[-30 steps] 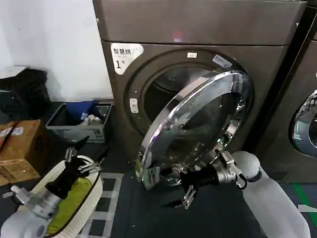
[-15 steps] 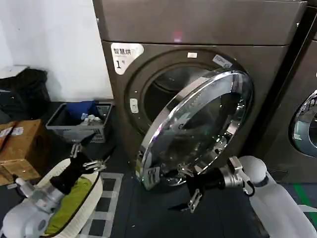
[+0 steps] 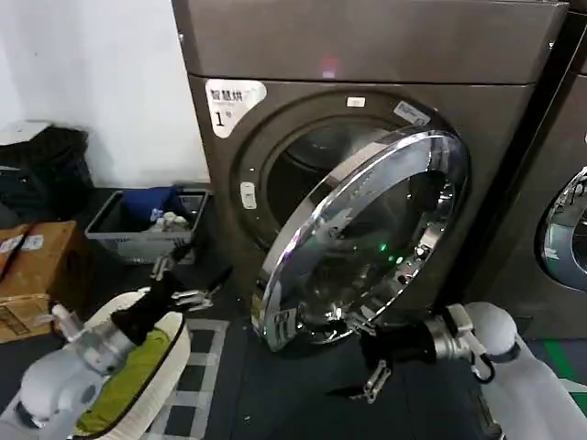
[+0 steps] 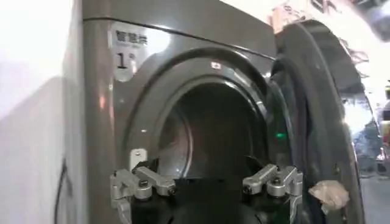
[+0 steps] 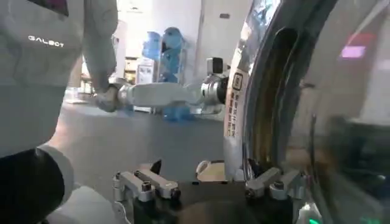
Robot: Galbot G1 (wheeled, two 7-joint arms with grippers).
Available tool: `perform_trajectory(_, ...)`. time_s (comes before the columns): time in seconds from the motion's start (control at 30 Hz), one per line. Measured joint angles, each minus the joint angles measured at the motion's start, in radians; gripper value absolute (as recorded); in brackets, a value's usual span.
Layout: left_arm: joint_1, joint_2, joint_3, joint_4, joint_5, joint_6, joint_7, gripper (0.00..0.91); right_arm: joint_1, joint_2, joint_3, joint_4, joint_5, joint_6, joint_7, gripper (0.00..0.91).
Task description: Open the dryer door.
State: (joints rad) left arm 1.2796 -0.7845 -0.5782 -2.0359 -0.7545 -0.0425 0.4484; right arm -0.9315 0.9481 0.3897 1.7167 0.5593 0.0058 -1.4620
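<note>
Door half open, both grippers free

The dryer door [image 3: 367, 238] stands ajar at the right of the dryer [image 3: 367, 92] opening. The right gripper [image 3: 374, 359], jaws wide, waits under its lower rim; the left gripper [image 3: 183, 280], also wide, faces the drum. I think a steady push on the rim, away from the hinge, is best.

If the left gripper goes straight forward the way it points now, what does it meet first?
Probably nothing soon. The left gripper, fingers open, points into the dark drum opening of the dryer, so it would likely go inside. The open dryer door stands to one side. Depth is hard to judge.
</note>
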Motion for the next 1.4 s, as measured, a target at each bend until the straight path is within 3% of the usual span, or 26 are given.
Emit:
perform_trajectory(0.87,-0.369,0.092,0.389,0.128,-0.105,0.003,0.052,0.907,-0.325,0.067,0.595,-0.009,0.005,0.072,0.022,0.907)
perform_trajectory(1.4,-0.555,0.088,0.595,0.169,-0.126,-0.002,0.094,0.907,-0.426,0.135,0.939,-0.011,0.065,0.090,0.176,0.907)
